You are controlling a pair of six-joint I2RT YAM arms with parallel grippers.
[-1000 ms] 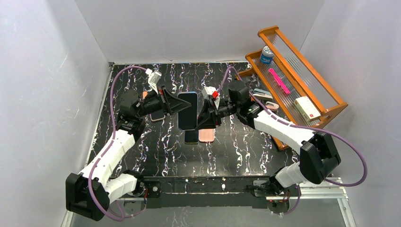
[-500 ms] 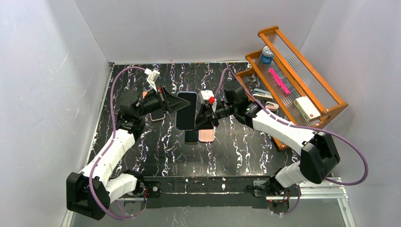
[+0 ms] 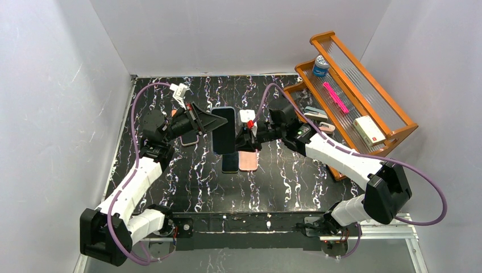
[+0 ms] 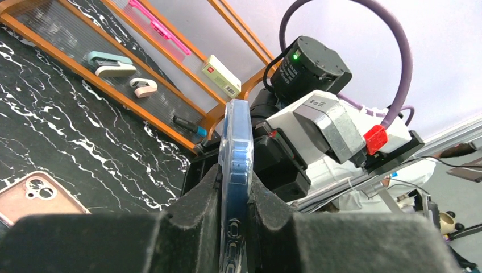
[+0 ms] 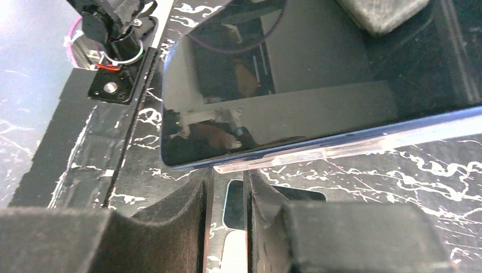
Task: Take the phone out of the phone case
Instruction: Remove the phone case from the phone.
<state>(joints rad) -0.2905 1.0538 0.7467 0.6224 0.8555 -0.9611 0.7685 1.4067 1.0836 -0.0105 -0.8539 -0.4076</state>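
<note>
Left of the wooden rack (image 3: 364,74), the left gripper (image 4: 234,190) pinches the phone (image 5: 295,68) edge-on in its jaws, aloft, to steady it; the right gripper (image 5: 227,190), jaws barely parted, sits at the phone case (image 5: 295,158) lip, hold unclear.

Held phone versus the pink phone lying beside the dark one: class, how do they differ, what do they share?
The held phone hangs above the table in the left gripper; the pink phone lies flat on it. The held phone is dark, clear-cased; the pink phone is pink. Both are slim rectangles.
</note>
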